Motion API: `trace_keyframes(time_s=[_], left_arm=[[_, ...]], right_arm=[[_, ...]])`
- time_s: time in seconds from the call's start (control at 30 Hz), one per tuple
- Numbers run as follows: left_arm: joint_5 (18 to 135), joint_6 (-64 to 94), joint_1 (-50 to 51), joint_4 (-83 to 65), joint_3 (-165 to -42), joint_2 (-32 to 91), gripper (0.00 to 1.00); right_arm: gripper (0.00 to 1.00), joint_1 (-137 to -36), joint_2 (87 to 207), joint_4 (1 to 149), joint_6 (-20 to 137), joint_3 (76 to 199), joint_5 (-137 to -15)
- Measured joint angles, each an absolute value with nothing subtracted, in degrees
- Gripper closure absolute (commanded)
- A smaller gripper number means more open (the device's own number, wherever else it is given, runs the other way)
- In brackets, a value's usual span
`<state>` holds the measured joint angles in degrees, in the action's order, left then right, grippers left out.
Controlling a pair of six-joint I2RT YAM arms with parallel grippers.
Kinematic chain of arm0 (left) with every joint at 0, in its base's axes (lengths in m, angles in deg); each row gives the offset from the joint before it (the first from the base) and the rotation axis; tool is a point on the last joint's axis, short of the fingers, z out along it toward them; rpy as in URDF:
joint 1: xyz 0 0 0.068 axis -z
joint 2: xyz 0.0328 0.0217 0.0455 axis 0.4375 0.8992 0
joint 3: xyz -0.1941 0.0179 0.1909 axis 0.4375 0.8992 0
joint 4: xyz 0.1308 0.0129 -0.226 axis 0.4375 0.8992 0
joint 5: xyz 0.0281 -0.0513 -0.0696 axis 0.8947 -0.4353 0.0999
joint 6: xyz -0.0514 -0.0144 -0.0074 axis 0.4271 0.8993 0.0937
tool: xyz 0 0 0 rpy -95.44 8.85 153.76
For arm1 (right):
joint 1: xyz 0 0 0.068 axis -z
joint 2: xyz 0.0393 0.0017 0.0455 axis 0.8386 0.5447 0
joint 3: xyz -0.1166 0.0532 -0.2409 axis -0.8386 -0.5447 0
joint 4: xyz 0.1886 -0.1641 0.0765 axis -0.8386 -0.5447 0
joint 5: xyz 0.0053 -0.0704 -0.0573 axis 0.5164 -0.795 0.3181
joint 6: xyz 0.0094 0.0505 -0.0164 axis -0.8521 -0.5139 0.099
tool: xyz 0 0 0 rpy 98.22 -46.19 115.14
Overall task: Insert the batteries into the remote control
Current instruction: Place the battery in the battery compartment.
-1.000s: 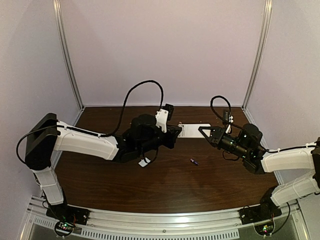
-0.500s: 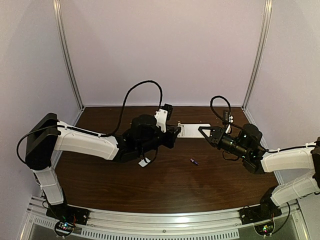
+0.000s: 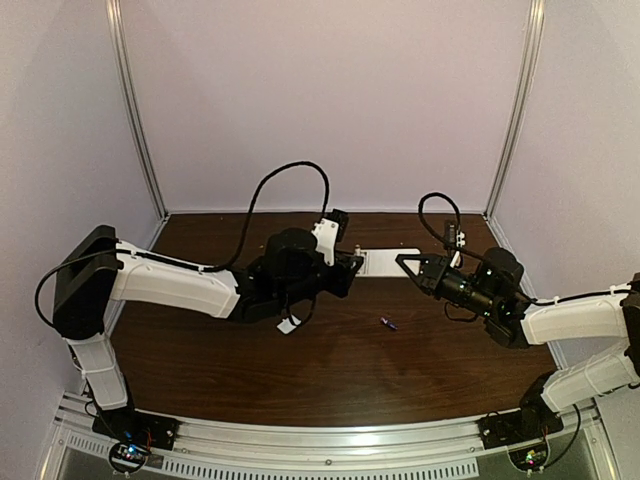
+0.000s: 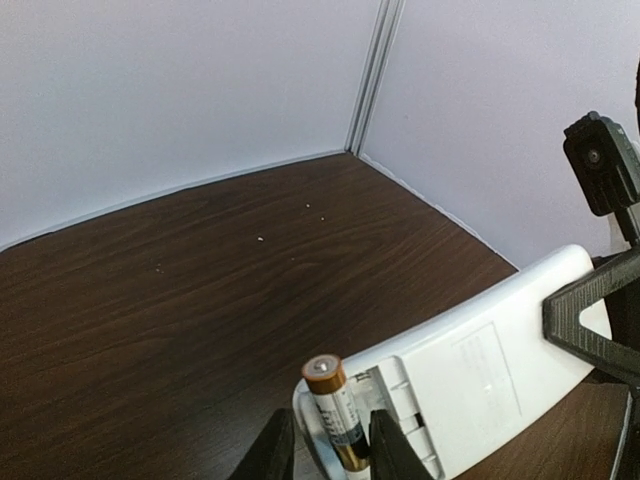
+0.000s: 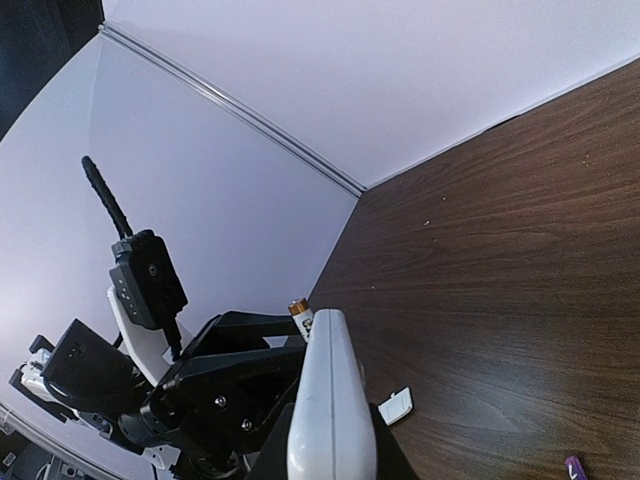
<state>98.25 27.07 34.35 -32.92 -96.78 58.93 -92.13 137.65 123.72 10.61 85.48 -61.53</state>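
A dark brown wood-grain table sits inside pale lilac walls joined by aluminium corner posts. Above its far middle, the right tool is clamped on the right end of the remote control. The left tool, narrow, stands open around the gold-brown battery against the open bay at the remote's left end. The battery's dark label and a raised panel on the remote's white back carry marks too small to read. The blue-purple battery lies on the table, nearer.
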Motion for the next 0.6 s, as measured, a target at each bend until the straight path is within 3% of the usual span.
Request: trace_keyframes(time_s=[0.3,0.6], left_arm=[[97.63,27.01,34.22,-30.32,-97.41,58.93,0.62],[97.26,26.68,33.74,-28.11,-97.44,58.40,0.32]], right_arm=[[1.00,-92.35,137.62,124.07,12.60,85.48,-60.81],[1.00,-92.33,137.62,124.53,13.43,85.21,-60.43]])
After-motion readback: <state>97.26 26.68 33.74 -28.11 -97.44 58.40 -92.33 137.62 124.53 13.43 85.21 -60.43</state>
